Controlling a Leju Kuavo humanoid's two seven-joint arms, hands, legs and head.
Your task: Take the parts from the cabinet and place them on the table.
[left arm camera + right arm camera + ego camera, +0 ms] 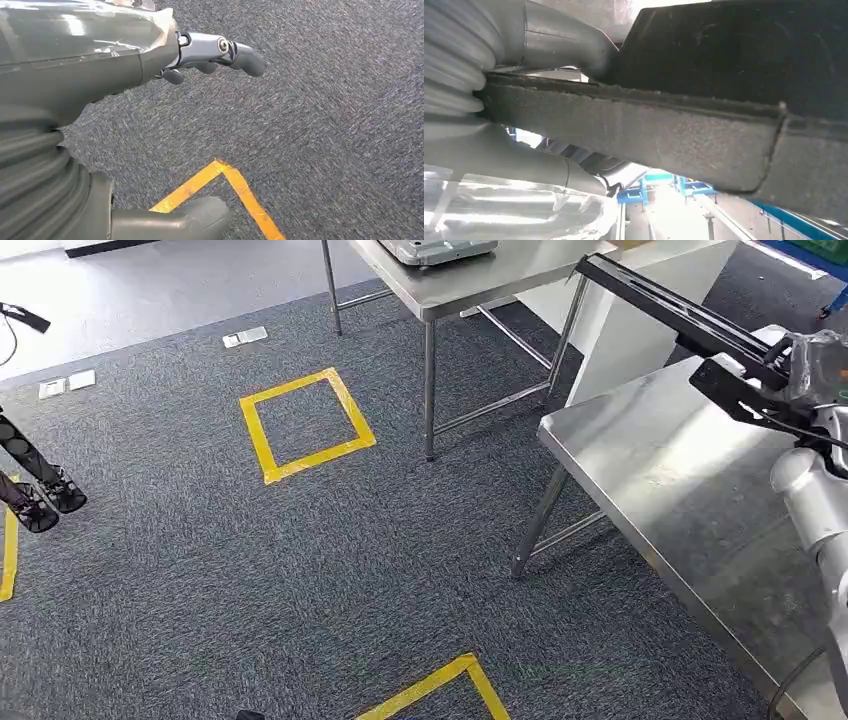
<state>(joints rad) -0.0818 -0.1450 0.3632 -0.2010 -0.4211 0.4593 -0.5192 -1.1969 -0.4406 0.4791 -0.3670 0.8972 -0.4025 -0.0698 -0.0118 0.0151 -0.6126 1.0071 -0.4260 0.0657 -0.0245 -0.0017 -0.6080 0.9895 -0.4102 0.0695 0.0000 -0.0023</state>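
Above the steel table's (660,465) near edge, we see R hand (812,365) gripping long black flat plastic part (665,305). L hand (210,55) hangs empty, fingers apart, over grey carpet (325,125) w/ yellow tape (240,187).

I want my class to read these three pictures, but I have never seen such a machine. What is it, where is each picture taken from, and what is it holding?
It is a walking robot with two arms and hands. The wide picture looks down from its head: grey carpet, yellow tape squares and steel tables. Its right hand grips a long black part above the nearer table. The other two pictures come from cameras at the wrists. The right one shows that black part up close. The left one shows the left hand holding nothing, above the carpet.
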